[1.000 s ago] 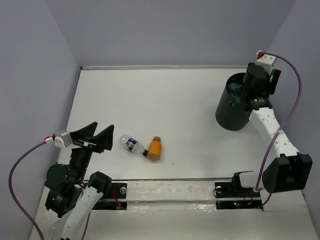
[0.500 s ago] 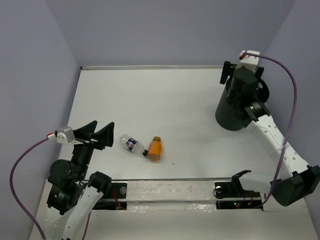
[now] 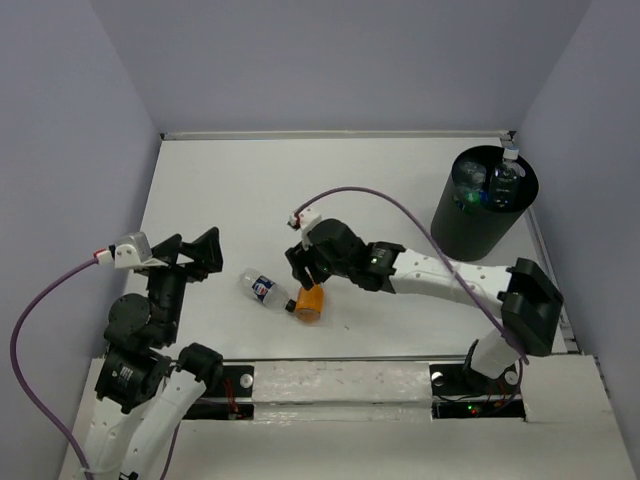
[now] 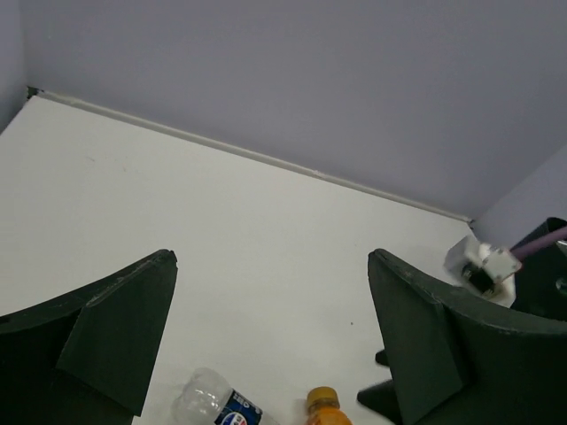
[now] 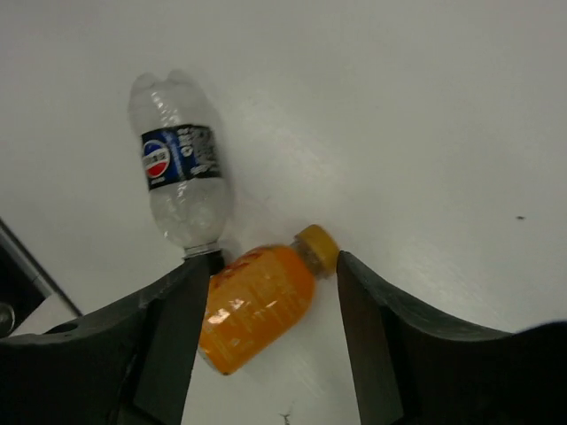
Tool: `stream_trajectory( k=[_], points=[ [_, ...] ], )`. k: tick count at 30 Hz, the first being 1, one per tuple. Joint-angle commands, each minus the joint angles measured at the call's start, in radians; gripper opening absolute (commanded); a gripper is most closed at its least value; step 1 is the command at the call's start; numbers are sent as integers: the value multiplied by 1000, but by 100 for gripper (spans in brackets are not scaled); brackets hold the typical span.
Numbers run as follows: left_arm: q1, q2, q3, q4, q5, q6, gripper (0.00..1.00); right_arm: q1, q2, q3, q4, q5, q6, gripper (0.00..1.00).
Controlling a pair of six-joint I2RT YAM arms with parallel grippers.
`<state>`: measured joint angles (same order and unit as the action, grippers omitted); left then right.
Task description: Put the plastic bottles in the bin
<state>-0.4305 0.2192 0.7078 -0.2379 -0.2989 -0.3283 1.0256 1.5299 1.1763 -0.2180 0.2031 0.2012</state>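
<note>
1. Two plastic bottles lie on their sides near the front middle of the white surface point(image 3: 350, 190). One is a small clear bottle point(image 3: 259, 288) point(image 5: 182, 177) point(image 4: 215, 409) whose dark blue label bears a round red-white-blue emblem; its white lettering is too small to read. The other is a squat orange bottle with a yellow cap point(image 3: 309, 301) point(image 5: 261, 301) point(image 4: 323, 405), and its pale print is unreadable.
2. The clear bottle's neck end lies just beside the orange bottle's body.
3. The tall black cylindrical bin point(image 3: 472, 228) stands upright at the far right, well apart from both. Inside it are clear bottles with blue labels point(image 3: 507, 181) and a green one point(image 3: 466, 192).
4. The right arm stretches low across the surface. The right gripper point(image 3: 302, 277) point(image 5: 273, 266) is over the orange bottle, its fingers spread wide on either side; contact cannot be told.
5. The left arm is folded above its base. The left gripper point(image 3: 188, 254) point(image 4: 270, 266) hovers left of the clear bottle, spread wide and holding nothing.
6. Pale lilac walls point(image 3: 340, 60) enclose the surface, and a purple cable point(image 3: 390, 200) loops from the right wrist.
</note>
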Motion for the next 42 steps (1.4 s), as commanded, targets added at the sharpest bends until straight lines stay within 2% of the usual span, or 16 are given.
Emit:
stream_trajectory(
  k=[1,3,7,15,21,27,29,33,34,37,38,40,41,42],
  points=[
    [4,34,56,38,-147,35,99,48,126,103,58,-232,-31,77],
    [4,28,55,41,-196,23,99,59,234,184,51,-264,-46,85],
    [4,9,77,41,-232,34,99,71,386,300,32,-333,-49,89],
    [4,-11,33,60,-197,31,99,102,617,479,14,-283,-66,88],
    [6,3,18,66,-166,32,99,102,726,609,-15,-274,-56,77],
    [13,-7,13,63,-181,52,99,102,773,689,40,-237,53,43],
    [13,-18,12,63,-181,54,99,102,744,709,100,-209,79,37],
    [15,-38,10,63,-178,55,99,91,641,698,187,-52,89,37],
    [13,-38,9,64,-172,57,99,81,565,674,206,-36,90,37],
    [13,-24,9,66,-131,60,99,9,411,505,322,42,70,37],
    [15,-18,7,66,-106,61,99,-48,289,408,360,92,58,37],
    [15,-4,7,68,-79,61,99,-119,160,317,382,145,17,37],
    [13,-1,5,71,-63,64,99,-160,33,275,387,174,3,37],
    [13,6,7,75,-42,64,99,-253,-28,205,388,235,-9,37]
  ],
)
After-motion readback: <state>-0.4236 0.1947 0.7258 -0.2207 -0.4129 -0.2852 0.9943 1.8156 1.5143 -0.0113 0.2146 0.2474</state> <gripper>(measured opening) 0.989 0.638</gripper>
